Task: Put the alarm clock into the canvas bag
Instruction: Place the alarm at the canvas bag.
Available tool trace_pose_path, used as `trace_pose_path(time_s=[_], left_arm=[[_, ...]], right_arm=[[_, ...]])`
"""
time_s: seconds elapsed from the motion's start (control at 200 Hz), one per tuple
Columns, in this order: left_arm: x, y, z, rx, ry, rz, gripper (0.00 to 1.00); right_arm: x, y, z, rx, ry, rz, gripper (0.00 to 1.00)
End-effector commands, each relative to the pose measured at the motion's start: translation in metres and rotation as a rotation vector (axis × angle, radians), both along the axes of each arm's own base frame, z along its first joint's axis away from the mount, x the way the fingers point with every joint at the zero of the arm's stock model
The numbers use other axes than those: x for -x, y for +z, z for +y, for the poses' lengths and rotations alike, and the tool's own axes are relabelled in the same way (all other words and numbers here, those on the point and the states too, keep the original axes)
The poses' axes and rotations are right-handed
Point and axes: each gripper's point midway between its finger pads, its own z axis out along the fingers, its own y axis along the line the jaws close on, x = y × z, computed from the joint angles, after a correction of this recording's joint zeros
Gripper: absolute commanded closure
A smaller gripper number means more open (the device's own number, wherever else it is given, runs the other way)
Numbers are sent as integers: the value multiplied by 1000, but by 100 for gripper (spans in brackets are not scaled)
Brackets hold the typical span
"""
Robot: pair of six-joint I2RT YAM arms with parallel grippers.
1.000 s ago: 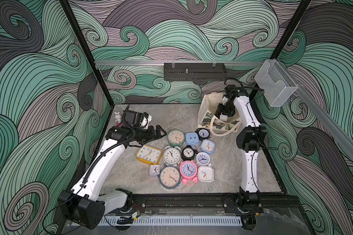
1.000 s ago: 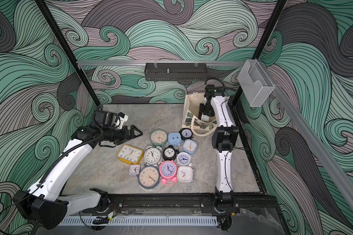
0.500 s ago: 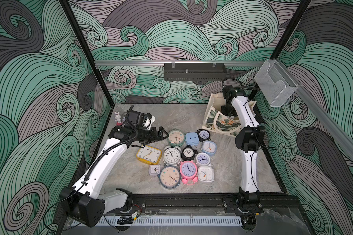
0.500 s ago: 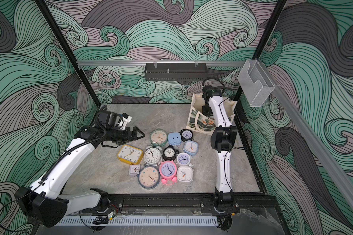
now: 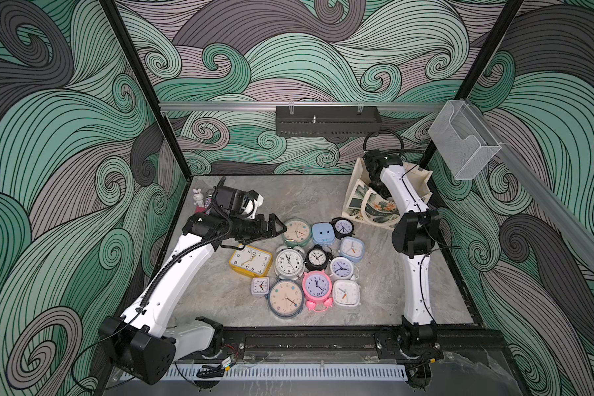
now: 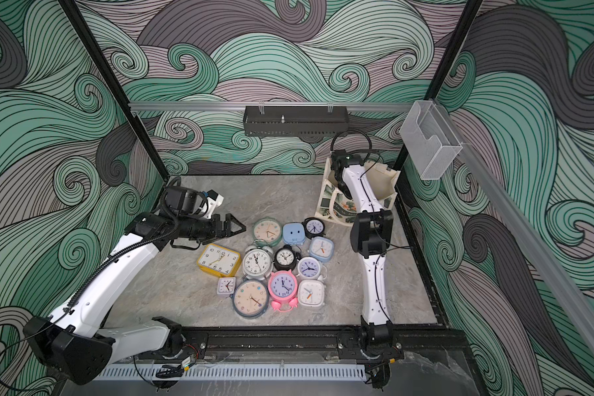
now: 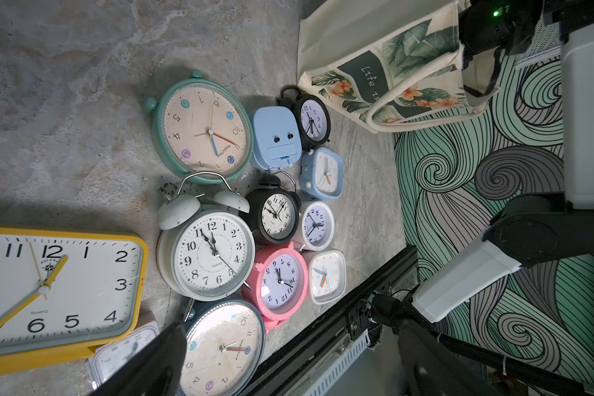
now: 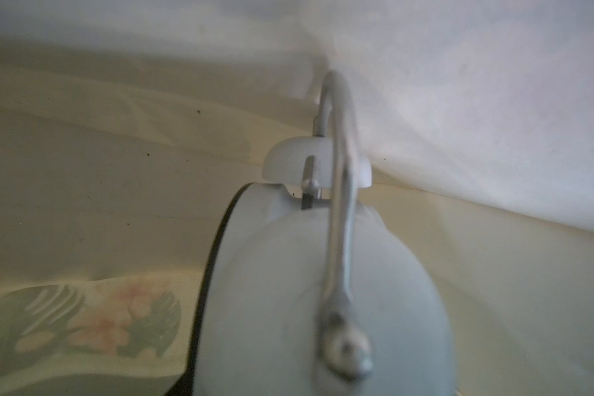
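The canvas bag [image 5: 367, 205] [image 6: 335, 205] [image 7: 374, 79] stands at the back right of the table, mouth up. My right arm [image 5: 402, 192] reaches down into it, and its gripper is hidden inside in both top views. In the right wrist view a pale grey twin-bell alarm clock [image 8: 323, 291] fills the space at the jaws, with the bag's cream inner wall [image 8: 117, 137] all round it. My left gripper [image 5: 276, 224] [image 6: 235, 228] [image 7: 288, 370] hovers open and empty just left of a mint round clock [image 5: 297, 229].
Several more clocks lie clustered mid-table, among them a yellow rectangular one [image 5: 251, 262], a white twin-bell one [image 5: 288, 264] and a pink one [image 5: 316, 286]. A small rabbit figure [image 5: 197, 196] stands at the back left. A silver wire-mesh holder [image 5: 463, 144] hangs on the right rail.
The right arm has swung a little to the left, and the bag has shifted right and now stands more upright. The left gripper has crept slightly right toward the clocks.
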Motion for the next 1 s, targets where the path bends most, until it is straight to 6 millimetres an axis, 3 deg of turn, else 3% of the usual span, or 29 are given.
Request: trace_pose_path(time_s=[0.0,0.12,0.275,0.475,0.62,0.745,0.996], left_arm=[[1,11,0,1,-11,-49,1],[1,11,1,-6,-5,-50,1],[1,12,3,-17,2,-53,1],[0,10,4,-20,6,-45,1],[1,10,4,-23,2,-41,1],[1,9,4,-27,2,-39,1],[6,9,6,-43,-12,-43,1]], right_arm=[[1,-3,-4,57,5,16,53],[1,-16,2,26,11,41,46],[2,-22,19,-56,29,50,27],[7,0,34,-161,30,7,14],[11,25,49,-279,35,-50,8],[14,62,61,-361,52,-135,8],[27,126,42,-384,2,-299,10]])
